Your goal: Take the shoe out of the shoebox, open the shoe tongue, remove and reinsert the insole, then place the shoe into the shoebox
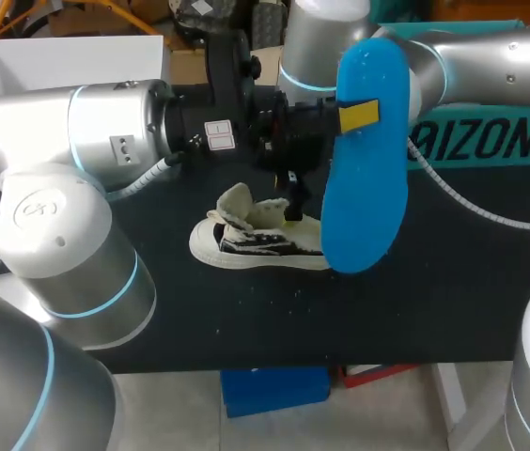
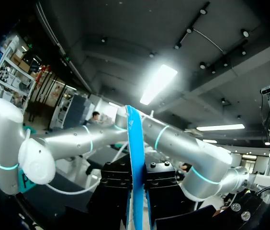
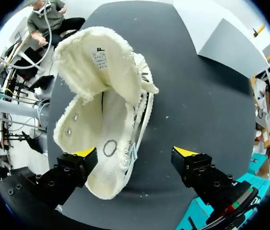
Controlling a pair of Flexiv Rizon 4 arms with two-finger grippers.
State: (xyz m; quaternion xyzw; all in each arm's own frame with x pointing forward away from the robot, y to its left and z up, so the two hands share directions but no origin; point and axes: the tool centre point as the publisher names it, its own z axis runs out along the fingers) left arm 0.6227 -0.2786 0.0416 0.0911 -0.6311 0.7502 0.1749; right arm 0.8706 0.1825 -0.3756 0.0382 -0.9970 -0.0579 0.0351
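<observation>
A cream canvas shoe [image 1: 256, 240] sits upright on the black table, its tongue [image 3: 96, 57] folded back and the inside showing. My left gripper [image 1: 354, 117] is shut on the blue insole [image 1: 368, 160], which it holds upright above the shoe's heel end. In the left wrist view the insole [image 2: 135, 158] stands edge-on between the black fingers of that gripper [image 2: 136, 191]. My right gripper [image 3: 135, 152] hangs open just above the shoe [image 3: 106, 96], one finger over its side and the other over bare table. In the head view the right gripper [image 1: 293, 197] is mostly hidden behind the left one.
The white shoebox [image 1: 68, 56] stands open at the back left corner, behind my left arm. A teal box [image 1: 491, 136] stands at the back right. Bare black tabletop [image 1: 434, 310] lies in front of and to the right of the shoe.
</observation>
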